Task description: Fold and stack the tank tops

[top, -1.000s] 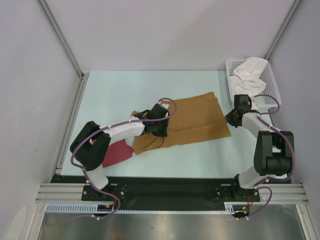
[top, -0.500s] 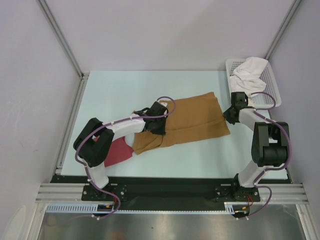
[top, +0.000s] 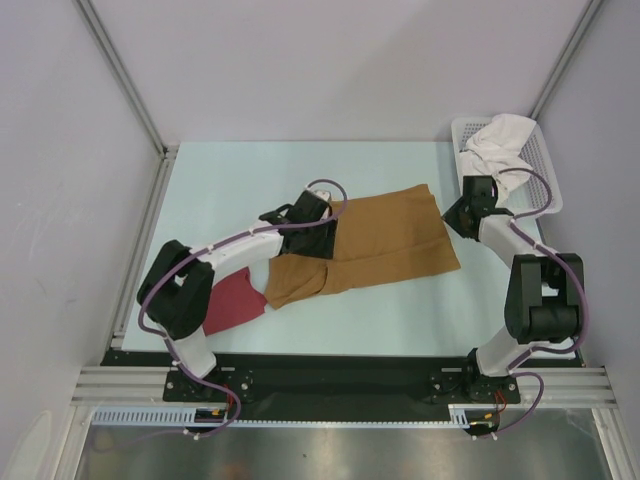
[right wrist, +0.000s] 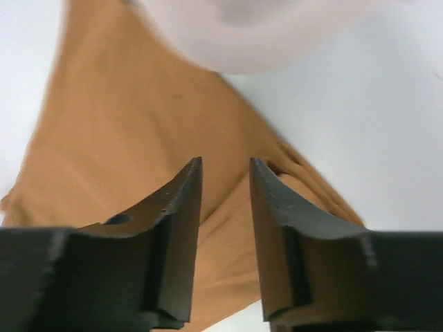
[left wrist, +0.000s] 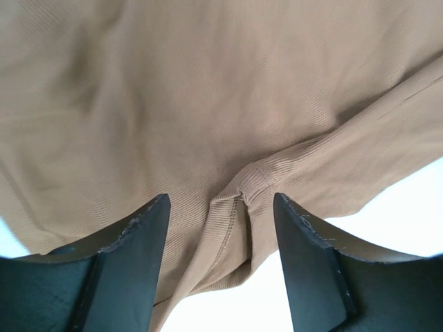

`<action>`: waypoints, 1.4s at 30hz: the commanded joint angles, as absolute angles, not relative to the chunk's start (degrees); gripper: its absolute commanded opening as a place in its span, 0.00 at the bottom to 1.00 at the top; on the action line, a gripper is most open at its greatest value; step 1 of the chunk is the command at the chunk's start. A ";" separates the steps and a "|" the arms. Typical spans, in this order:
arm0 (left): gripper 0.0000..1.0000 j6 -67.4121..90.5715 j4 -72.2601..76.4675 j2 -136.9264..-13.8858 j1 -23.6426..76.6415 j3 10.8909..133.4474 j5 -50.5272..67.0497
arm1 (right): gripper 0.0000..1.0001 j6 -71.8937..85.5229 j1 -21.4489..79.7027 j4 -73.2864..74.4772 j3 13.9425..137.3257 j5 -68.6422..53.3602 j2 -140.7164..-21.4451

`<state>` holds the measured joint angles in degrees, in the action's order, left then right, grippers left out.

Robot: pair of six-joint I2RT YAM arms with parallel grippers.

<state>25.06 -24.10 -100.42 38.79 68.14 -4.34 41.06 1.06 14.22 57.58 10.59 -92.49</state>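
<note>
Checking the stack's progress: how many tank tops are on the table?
2: tan-brown tank top partly folded mid-table; dark red tank top near-left, partly under the left arm.

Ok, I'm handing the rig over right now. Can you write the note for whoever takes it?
Left gripper: open over the left end of the tan tank top, with a seamed ridge of cloth between its fingers, not pinched.
Right gripper: slightly open over the same top's right edge, holding nothing.
Dark red tank top: near left on the table, partly under the left arm. I cannot tell if it is folded.
White basket: far right, with white cloth in it.
Done: the tan top's near side is folded over once.
Left: finish folding the tan top, then stack the two.
</note>
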 commanded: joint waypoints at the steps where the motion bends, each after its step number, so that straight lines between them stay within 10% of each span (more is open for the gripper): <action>1: 0.67 21.54 -24.34 -95.19 37.01 72.59 -3.78 | 0.36 34.81 1.93 8.71 62.13 5.82 -90.17; 8: 0.67 20.13 -26.46 -99.48 30.34 81.45 -0.44 | 0.23 30.42 2.46 9.65 72.49 -2.98 -98.06; 25: 0.64 13.45 -30.67 -125.14 27.95 106.69 -5.27 | 0.54 17.58 3.52 27.16 106.96 6.85 -129.10; 42: 0.65 13.27 -31.47 -131.04 26.19 112.59 -4.13 | 0.55 15.47 5.27 28.21 114.52 11.07 -137.90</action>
<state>14.44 -31.48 -130.58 26.83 109.60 -4.29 16.84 4.80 27.59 111.55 8.67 -136.07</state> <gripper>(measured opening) 0.650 0.542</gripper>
